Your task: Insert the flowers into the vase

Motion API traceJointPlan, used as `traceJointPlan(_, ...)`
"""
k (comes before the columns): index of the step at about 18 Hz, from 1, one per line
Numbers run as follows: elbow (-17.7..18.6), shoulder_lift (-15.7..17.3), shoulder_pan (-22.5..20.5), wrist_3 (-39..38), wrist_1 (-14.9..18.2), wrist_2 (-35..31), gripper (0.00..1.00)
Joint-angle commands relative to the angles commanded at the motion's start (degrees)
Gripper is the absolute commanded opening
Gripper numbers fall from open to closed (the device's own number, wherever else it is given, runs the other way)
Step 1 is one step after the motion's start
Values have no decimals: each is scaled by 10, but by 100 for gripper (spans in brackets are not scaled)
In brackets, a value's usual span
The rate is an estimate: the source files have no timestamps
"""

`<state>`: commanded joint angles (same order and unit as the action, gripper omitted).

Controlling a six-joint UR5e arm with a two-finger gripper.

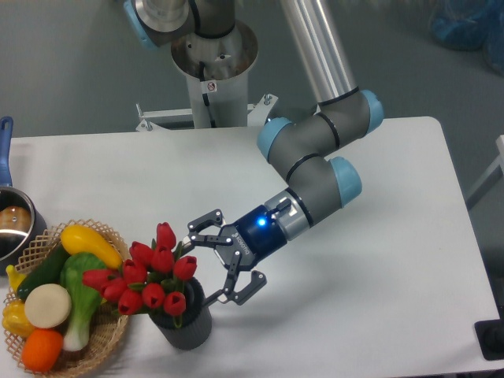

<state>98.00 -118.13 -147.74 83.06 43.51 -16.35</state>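
Note:
The flowers (150, 277), a bunch of red tulips with green stems, stand in the vase (186, 325), a short dark grey cylinder near the table's front edge. The blooms lean left over the basket's rim. My gripper (220, 261) hangs open just right of the bunch, apart from it. Its black fingers (203, 221) are spread wide with nothing between them. The stems' lower ends are hidden inside the vase.
A wicker basket (104, 343) of vegetables sits at the front left, touching distance from the vase. A metal pot with a blue handle (6, 211) stands at the left edge. The arm's base (213, 59) rises behind the table.

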Motion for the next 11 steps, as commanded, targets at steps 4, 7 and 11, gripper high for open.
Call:
traceJointPlan(4,-6,16,-10,1,0,-40,100)
traceJointPlan(7,-7,39,-14,-3,1,-165,100)
traceJointPlan(11,-6,89,-29,-4,2,-294,100)
